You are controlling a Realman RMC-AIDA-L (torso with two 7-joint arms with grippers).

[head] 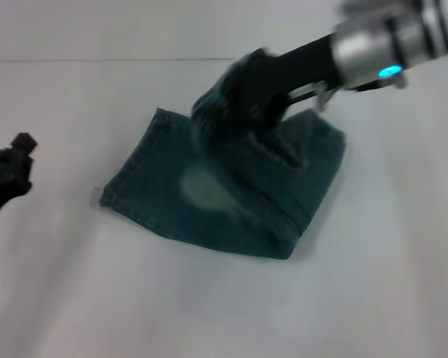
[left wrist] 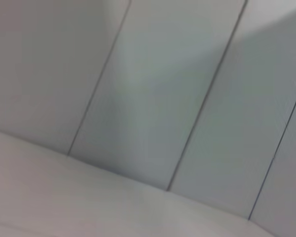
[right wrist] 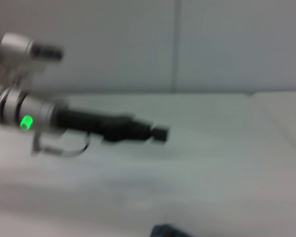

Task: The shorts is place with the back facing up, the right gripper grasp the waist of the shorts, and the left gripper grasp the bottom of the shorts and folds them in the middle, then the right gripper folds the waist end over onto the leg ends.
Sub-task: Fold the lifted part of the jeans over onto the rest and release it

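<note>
Reaching over the shorts [head: 209, 205] is the right gripper, left gripper [head: 19, 153] aside.

shorts [head: 209, 201] | blue denim, folded | partly lifted off table

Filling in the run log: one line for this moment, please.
shorts: folded, partly lifted | right gripper: over shorts' far edge | left gripper: parked aside, apart from shorts
</note>
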